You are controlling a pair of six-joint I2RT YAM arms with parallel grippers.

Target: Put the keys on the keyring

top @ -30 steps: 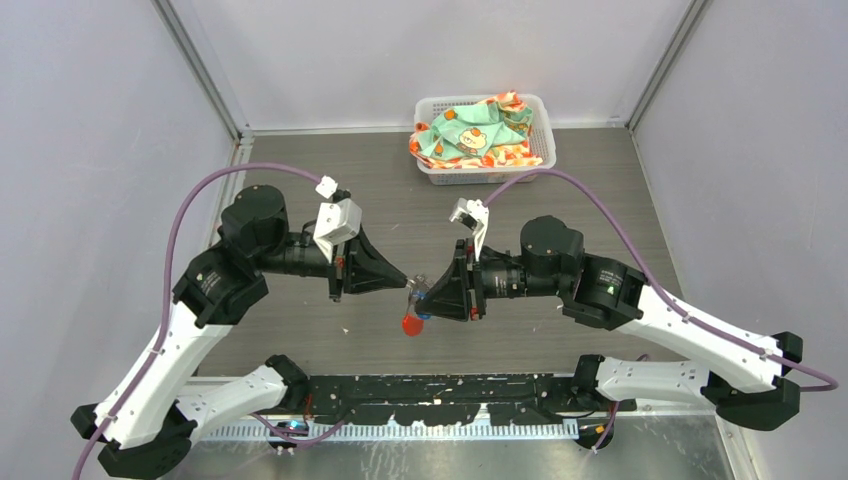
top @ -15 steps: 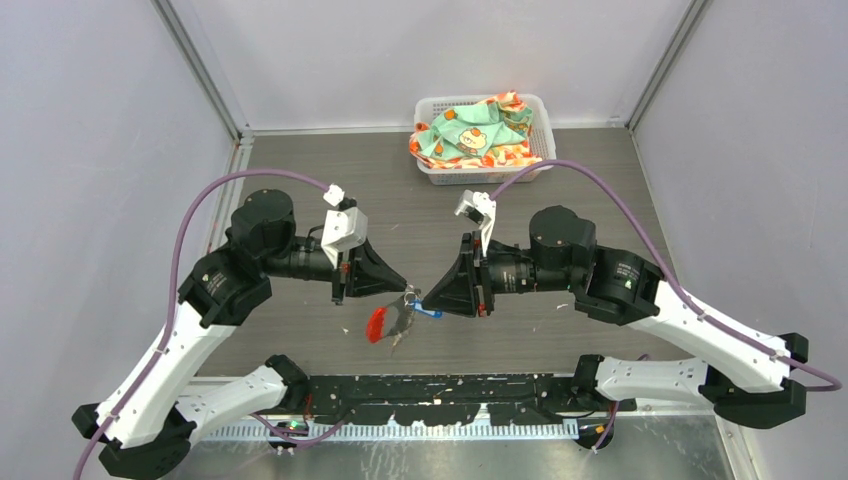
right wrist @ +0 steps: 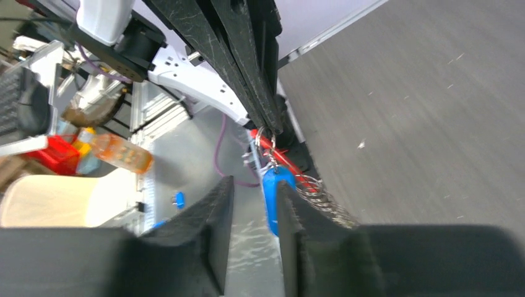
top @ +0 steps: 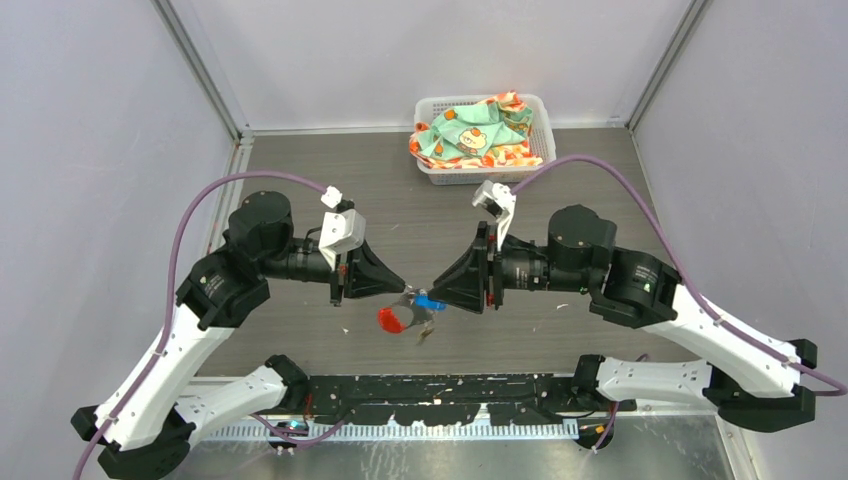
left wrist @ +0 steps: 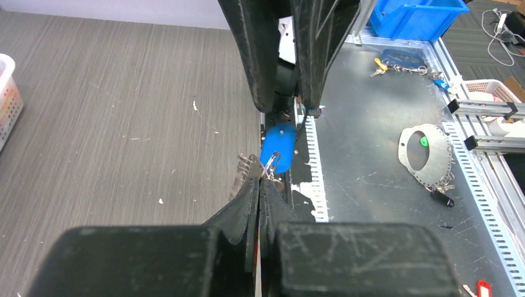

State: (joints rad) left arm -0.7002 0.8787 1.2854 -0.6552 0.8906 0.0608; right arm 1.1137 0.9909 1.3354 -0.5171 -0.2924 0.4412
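My left gripper (top: pixel 405 291) is shut on the thin wire of the keyring (left wrist: pixel 267 167), held above the table. The keyring's red tag (top: pixel 390 318) and chain bunch (right wrist: pixel 322 198) dangle below it. A key with a blue tag (top: pixel 432 301) hangs from the ring (right wrist: pixel 270 195). My right gripper (top: pixel 438 297) faces the left one tip to tip. Its jaws stand apart (right wrist: pixel 254 185), with the blue tag lying against the inner face of one finger (right wrist: pixel 286 204). A small metal piece (top: pixel 425 334) hangs under the bunch.
A white basket (top: pixel 545 105) holding a patterned cloth stands at the back of the table. Beyond the near edge is a metal bench (left wrist: pixel 371 179) with loose key bunches and a perforated metal disc (left wrist: pixel 426 151).
The right arm has drawn back to the right and its jaws have parted a little. The red tag and bunch swung left, then settled under the left fingertips.
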